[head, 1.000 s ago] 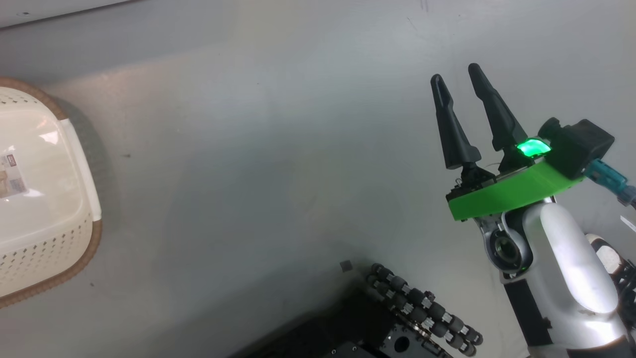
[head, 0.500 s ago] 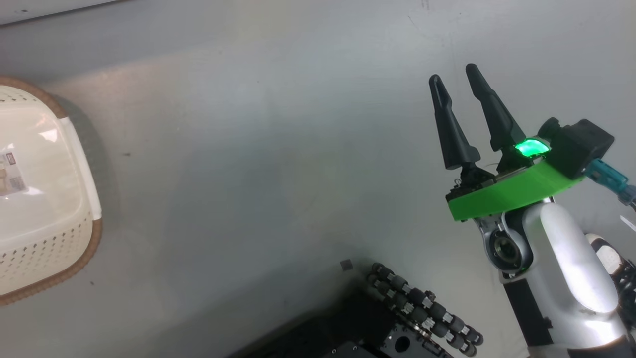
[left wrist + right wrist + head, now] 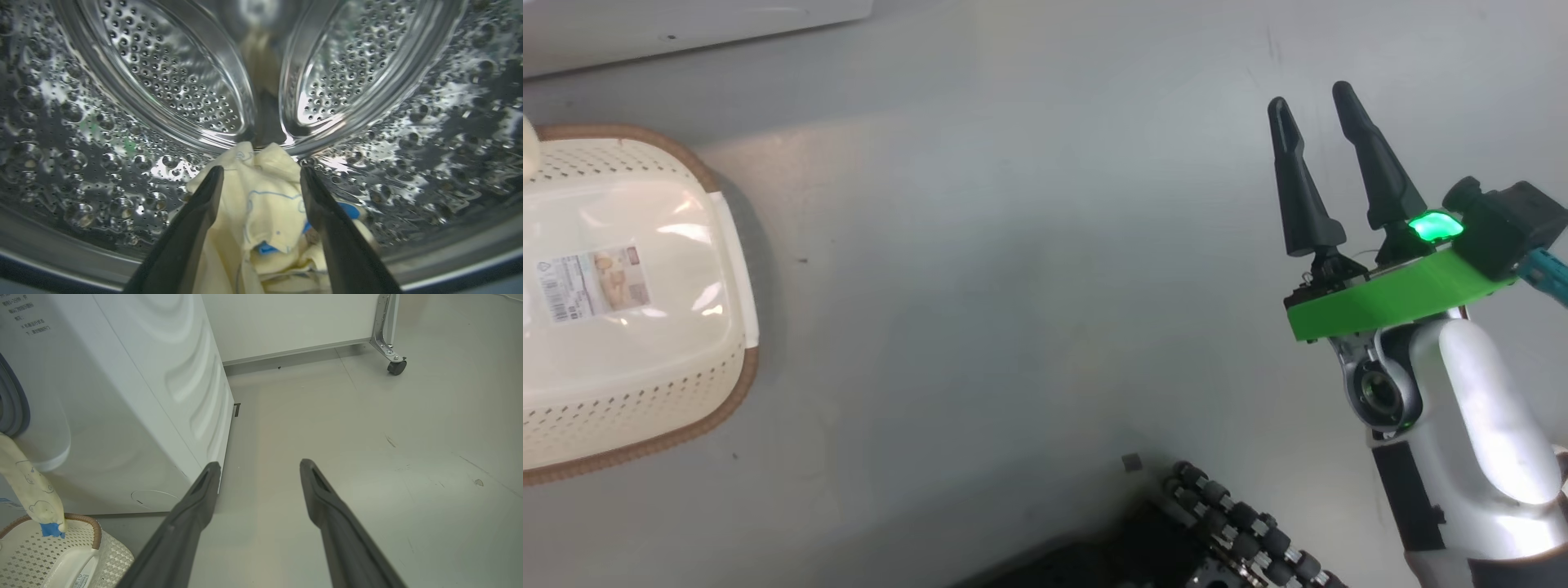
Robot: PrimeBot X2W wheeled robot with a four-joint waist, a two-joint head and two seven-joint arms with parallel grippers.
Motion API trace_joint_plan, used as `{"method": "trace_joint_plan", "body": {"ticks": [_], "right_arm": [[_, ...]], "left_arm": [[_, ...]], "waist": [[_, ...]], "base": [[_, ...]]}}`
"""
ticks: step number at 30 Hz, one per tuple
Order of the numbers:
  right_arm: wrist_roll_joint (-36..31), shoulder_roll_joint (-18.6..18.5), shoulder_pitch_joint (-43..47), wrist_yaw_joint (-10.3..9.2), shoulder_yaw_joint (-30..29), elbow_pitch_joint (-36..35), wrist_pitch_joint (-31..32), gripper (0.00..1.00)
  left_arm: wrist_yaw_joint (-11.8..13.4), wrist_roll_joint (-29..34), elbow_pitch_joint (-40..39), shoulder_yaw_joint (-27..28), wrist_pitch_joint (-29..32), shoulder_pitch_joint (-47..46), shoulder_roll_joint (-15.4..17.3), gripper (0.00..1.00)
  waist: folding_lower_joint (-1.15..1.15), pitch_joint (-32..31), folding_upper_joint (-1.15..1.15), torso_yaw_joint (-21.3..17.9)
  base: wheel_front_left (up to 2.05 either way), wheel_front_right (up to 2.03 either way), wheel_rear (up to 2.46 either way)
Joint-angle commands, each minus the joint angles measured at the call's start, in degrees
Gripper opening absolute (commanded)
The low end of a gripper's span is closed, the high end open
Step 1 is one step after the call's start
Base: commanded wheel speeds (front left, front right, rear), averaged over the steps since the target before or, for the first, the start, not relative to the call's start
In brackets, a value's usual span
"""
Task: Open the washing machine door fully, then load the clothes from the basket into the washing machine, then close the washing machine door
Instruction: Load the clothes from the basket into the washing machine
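Left hand (image 3: pixel 260 171), fingers apart, inside the washing machine (image 3: pixel 171 94) drum; the clothes (image 3: pixel 265 204) lie between them, near end cut off. Right hand (image 3: pixel 1310 94), also apart, over floor (image 3: pixel 1013 245); the basket (image 3: pixel 645 425) cropped at left.

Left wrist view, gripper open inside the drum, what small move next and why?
Probably draw the left gripper back out of the drum: its jaws stand open and the clothes lie loose between them. A pale garment end hangs outside above the basket.
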Motion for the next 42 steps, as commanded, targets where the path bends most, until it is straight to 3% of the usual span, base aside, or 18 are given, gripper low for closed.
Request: {"method": "trace_joint_plan", "body": {"ticks": [1, 11, 19, 29, 42], "right_arm": [[-0.61, -0.27, 1.4, 0.0, 0.08, -1.27, -0.38, 1.0], [-5.02, -0.27, 3.75, 0.0, -2.84, 0.04, -0.38, 1.0], [-7.38, -0.27, 6.18, 0.0, -3.51, 1.52, -0.38, 1.0], [-8.0, -0.27, 10.44, 0.0, -5.21, 2.98, -0.38, 1.0], [-8.79, -0.27, 14.84, 0.0, -6.32, 3.73, -0.38, 1.0]], "left_arm": [[0.04, -0.72, -1.78, 0.25, -0.37, 0.18, 1.9, 1.0], [0.04, -12.17, -7.2, -3.15, -2.17, 15.17, 0.51, 1.0], [0.04, -14.28, -11.18, -6.04, -3.64, 27.12, 0.91, 1.0], [1.7, -10.92, -21.18, 0.28, -3.75, 43.6, -1.04, 1.0], [7.84, -4.07, -35.42, 8.47, -3.76, 63.22, -5.41, 1.0]], "waist": [[0.0, -1.86, 0.0, 1.56], [0.0, -11.95, 0.0, 6.96], [0.0, -20.77, 0.0, 9.56], [0.0, -29.77, 0.0, 11.83], [0.0, -38.33, 0.0, 13.34]], "base": [[0.0, 0.0, 0.0], [0.0, 0.0, 0.0], [0.0, 0.0, 0.0], [0.0, 0.0, 0.0], [0.0, 0.0, 0.0]]}}
